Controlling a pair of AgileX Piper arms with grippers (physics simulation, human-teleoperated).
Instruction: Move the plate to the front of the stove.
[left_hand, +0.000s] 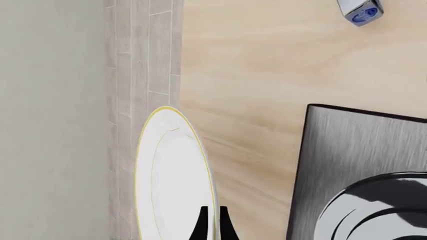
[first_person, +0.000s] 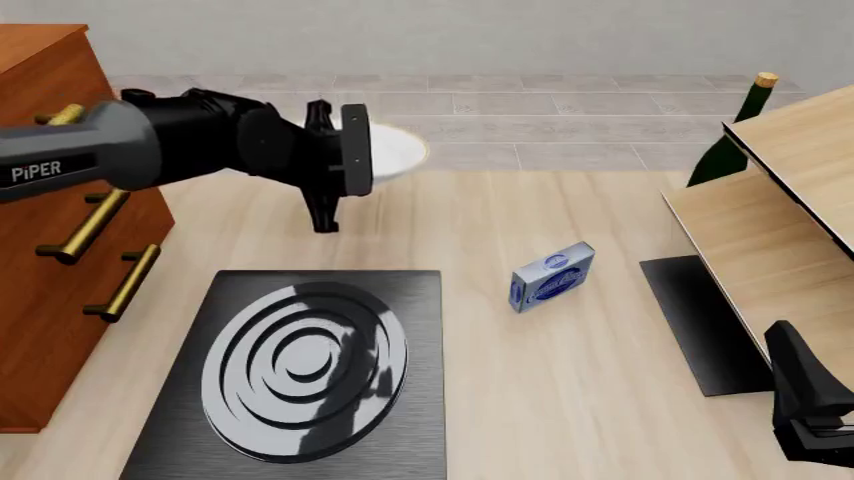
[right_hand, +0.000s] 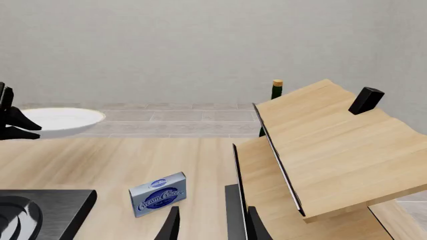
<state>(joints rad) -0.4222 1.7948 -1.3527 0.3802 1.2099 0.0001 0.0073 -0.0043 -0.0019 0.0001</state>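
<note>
Your left hand (first_person: 350, 150) clenched on plate (first_person: 394, 152) rim, plate lifted above desk (first_person: 534, 220), upper centre-left of frame. Stove (first_person: 300, 375) lower left; its front edge lies toward bottom of frame. Right hand (right_hand: 207, 225) released, idle lower right.

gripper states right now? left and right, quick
Left gripper: shut on the plate, pinching its rim, plate held above the table.
Right gripper: open, holding nothing, near the black mat.
</note>
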